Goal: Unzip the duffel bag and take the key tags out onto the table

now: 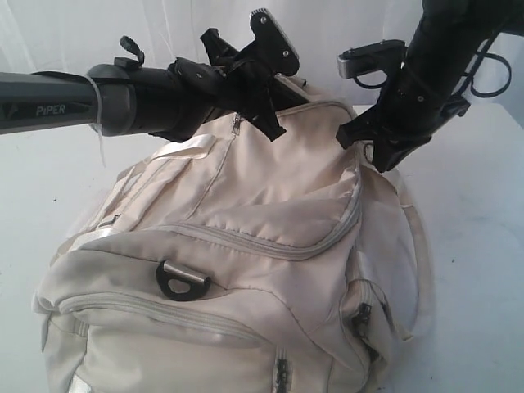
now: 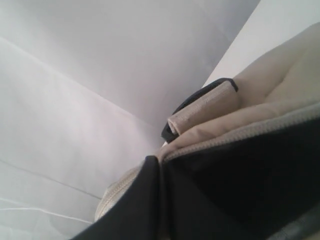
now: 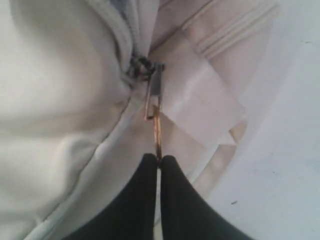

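Observation:
The cream duffel bag lies on the white table, its top zip partly open. My left gripper reaches across the bag's top. In the left wrist view the left gripper is shut, pinching the bag's cream edge beside a zip. At the bag's right shoulder, my right gripper is shut on a thin metal zip pull, which hangs from its slider; the right gripper holds the pull's end. The key tags are hidden.
A black D-ring sits on the bag's front. More zip pulls hang on the near side pockets. A padded strap handle lies past the left gripper. White table borders the bag by the right gripper.

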Motion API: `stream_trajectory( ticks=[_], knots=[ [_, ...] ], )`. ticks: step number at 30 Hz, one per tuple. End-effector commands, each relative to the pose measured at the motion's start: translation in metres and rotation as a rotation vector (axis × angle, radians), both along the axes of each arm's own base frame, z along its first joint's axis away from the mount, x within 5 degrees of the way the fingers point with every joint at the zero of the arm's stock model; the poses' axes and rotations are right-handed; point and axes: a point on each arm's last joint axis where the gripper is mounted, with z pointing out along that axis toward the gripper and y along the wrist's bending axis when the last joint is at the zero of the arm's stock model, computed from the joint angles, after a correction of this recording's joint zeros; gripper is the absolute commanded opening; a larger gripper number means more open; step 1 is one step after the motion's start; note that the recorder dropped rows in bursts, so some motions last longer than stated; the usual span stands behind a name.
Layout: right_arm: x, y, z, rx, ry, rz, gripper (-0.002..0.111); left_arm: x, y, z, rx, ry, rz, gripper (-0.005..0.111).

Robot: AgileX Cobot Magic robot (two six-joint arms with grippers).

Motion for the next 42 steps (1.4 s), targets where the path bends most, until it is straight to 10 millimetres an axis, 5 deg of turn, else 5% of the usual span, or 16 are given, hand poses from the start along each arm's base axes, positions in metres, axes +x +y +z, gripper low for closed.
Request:
stream_trajectory(
  ticks=[1,24,42],
  knots=[
    [-0.019,-0.010,0.001,-0.013,0.092,0.018,0.000,0.010,0.019,0.009,-0.044,-0.016,0.129,0.000],
    [-0.056,-0.025,0.023,0.000,0.063,0.019,0.000,0.013,0.031,0.008,0.022,-0.031,0.254,0.000],
    [-0.123,-0.043,0.034,0.100,0.087,0.039,0.000,0.012,0.033,0.004,0.051,0.007,0.267,0.000]
  ],
)
